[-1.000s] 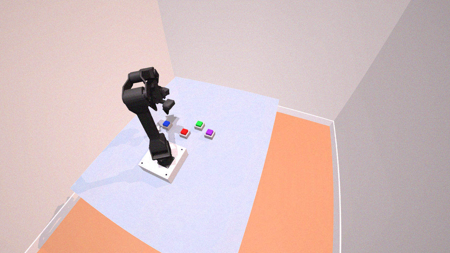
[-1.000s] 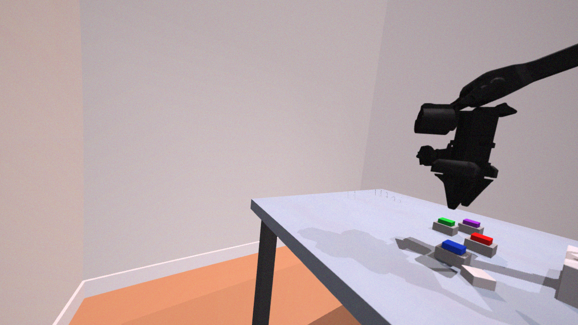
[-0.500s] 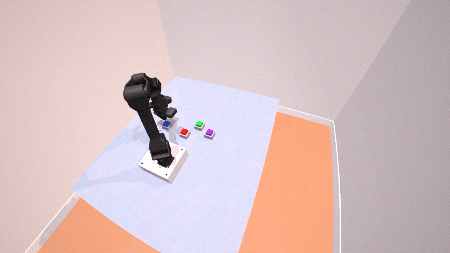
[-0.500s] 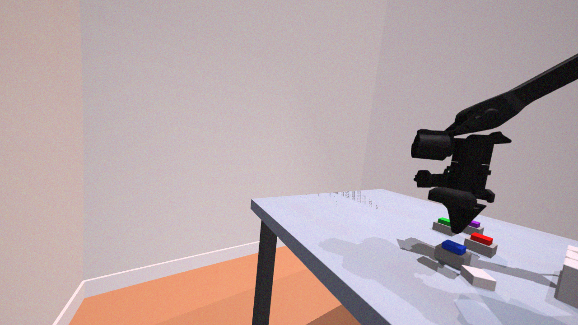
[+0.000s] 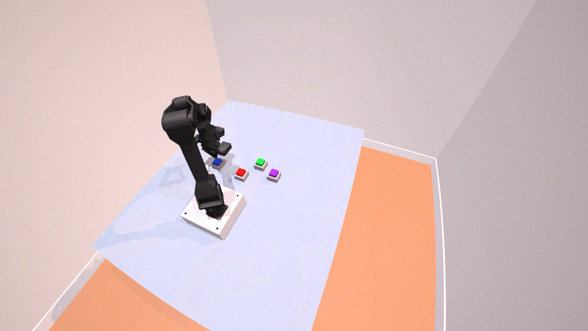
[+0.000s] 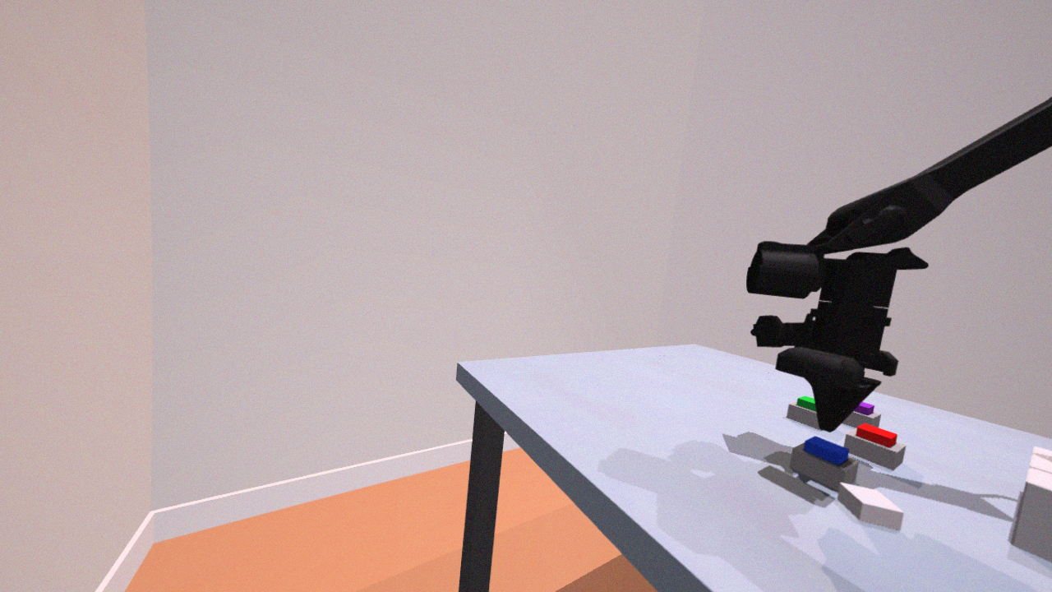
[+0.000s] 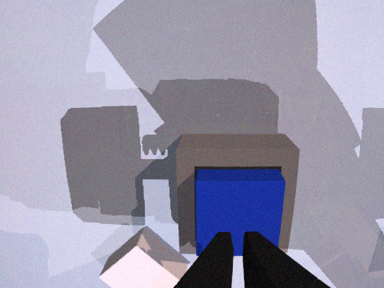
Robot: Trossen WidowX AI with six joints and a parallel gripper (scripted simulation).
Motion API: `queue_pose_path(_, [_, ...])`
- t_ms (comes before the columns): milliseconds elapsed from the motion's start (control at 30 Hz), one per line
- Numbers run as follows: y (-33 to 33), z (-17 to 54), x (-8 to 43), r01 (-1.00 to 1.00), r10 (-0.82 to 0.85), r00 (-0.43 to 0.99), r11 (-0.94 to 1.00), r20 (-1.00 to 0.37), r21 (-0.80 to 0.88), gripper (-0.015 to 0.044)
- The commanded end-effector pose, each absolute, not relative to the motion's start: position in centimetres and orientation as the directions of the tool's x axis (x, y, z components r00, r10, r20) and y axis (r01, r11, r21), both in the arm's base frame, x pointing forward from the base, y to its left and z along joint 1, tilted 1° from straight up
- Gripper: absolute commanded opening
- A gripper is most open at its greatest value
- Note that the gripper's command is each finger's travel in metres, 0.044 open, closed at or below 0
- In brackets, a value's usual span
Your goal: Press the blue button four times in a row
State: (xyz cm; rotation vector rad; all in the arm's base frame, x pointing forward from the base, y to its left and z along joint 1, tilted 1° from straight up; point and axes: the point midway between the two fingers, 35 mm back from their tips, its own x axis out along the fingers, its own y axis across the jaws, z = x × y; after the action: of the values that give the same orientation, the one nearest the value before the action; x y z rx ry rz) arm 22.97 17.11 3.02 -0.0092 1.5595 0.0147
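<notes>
In the top view the black arm [image 5: 193,156] rises from its white base plate [image 5: 222,224] near the left side of the pale blue table [image 5: 287,230] and folds over so that the gripper [image 5: 216,149] hangs at about 12 o'clock from the base, pointing down. Directly below it sits the blue button [image 5: 217,162] on its grey housing, and the row runs on rightward: the red button [image 5: 240,172] at roughly 4 o'clock from the blue one, the green button [image 5: 259,162] at 3 o'clock, and the purple button [image 5: 274,173] farthest right. In the exterior view the gripper [image 6: 829,423] hangs tip-down above the blue button [image 6: 825,450], its tip clear of the cap, and a white block [image 6: 871,505] lies on the table at about 5 o'clock from that button, near it but not touching. In the wrist view the white block [image 7: 140,277] shows at lower left, and the blue button [image 7: 239,210] fills the middle just above the fingertips, at 12 o'clock from them. The two black fingers are drawn almost together, with only a thin sliver of light between them, and they grip nothing.
</notes>
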Motion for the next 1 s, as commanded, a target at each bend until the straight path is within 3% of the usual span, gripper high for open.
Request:
queue_pose_path(0, [16.9,2.2,22.8,-0.01,-0.004,0.007,1.0,-1.0,-0.004,0.002])
queue_pose_path(967, [16.9,0.5,22.8,-0.01,-0.004,0.006,1.0,-1.0,-0.004,0.002])
